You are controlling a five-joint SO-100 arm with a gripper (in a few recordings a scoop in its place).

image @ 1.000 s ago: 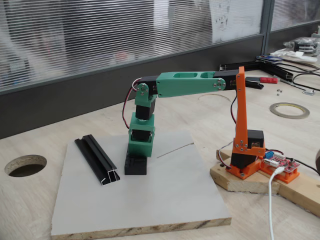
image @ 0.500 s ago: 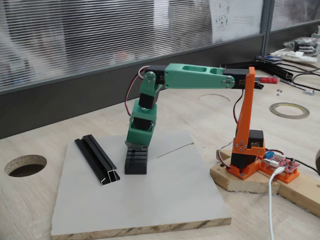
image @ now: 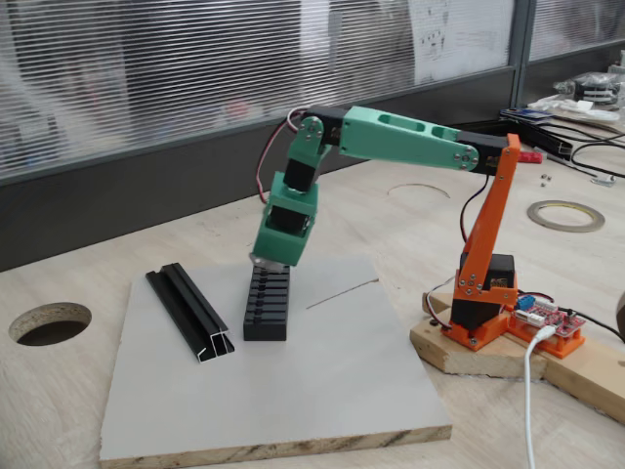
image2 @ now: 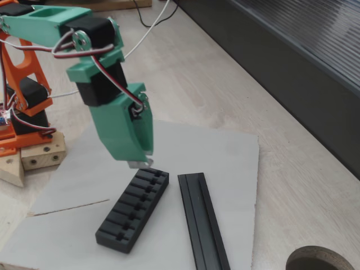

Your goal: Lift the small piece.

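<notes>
My fingers [image2: 142,163] pinch small piece [image2: 139,164], silvery bit at tips, raised just above far end of black ribbed block [image2: 133,209]. Black channel rail [image2: 202,219] beside block on grey board [image2: 225,152].

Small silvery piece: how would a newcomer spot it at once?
Find the grey board on the wooden table, then the green gripper above the black ribbed block. The tiny silvery-grey bit at its fingertips is it: pale metal, its neighbours black.
</notes>
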